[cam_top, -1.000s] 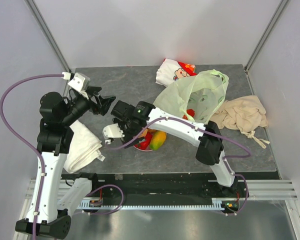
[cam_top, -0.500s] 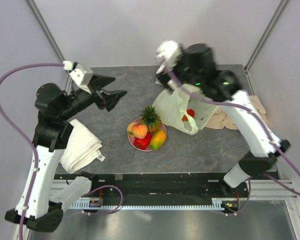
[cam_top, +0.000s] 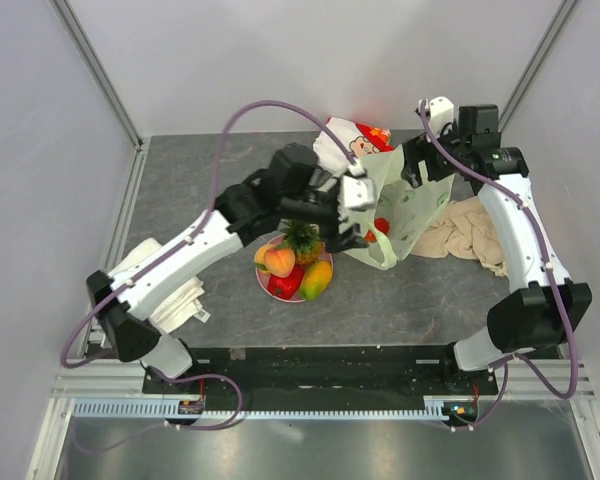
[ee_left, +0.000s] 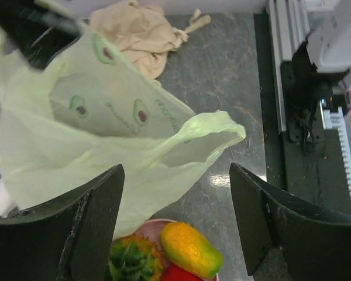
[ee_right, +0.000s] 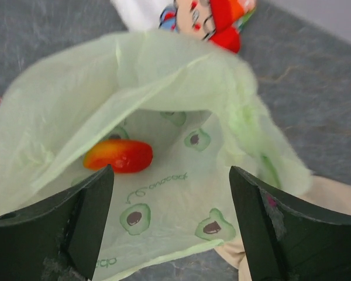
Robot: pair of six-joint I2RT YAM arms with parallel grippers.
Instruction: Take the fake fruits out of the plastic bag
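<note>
1. A folded white towel (cam_top: 168, 292) lies at the left of the grey stone-patterned desk (cam_top: 210, 165), partly under the left arm.
2. A round pink plate (cam_top: 264, 288) near the middle of the desk carries five glossy plastic fake fruits. The pineapple (cam_top: 302, 240) stands upright, its green crown pointing up. The peach (cam_top: 278, 262) sits just left of it, and the red pepper-like piece (cam_top: 287, 284) is at the near rim. The yellow-red mango (cam_top: 317, 280) lies with its long axis diagonal, from near-left to far-right.
3. The left fingers (cam_top: 354, 204) hover just past the plate, at the left flank of the bag. They are spread wide and grip nothing. In the left wrist view the bag's wall and one handle loop (ee_left: 213, 124) lie between and beyond the tips. Whether they touch cannot be told.
4. The thin translucent pale-green plastic bag (cam_top: 405, 205) stands crumpled to the right of the plate. Its mouth faces up, and its long axis runs from the near loop to the far rim.
5. One red-and-yellow fruit (ee_right: 118, 155) lies inside on the bag's floor. Its long axis is level across the right wrist view, and it lies left of the midline between the fingers.
6. The right fingers (cam_top: 418, 168) are at the bag's far rim, pointing into the mouth. They are spread wide and hold nothing.
7. A white-and-red cartoon-printed pouch (cam_top: 342, 140) lies behind the bag, and a crumpled beige cloth (cam_top: 478, 228) lies to its right.
</note>
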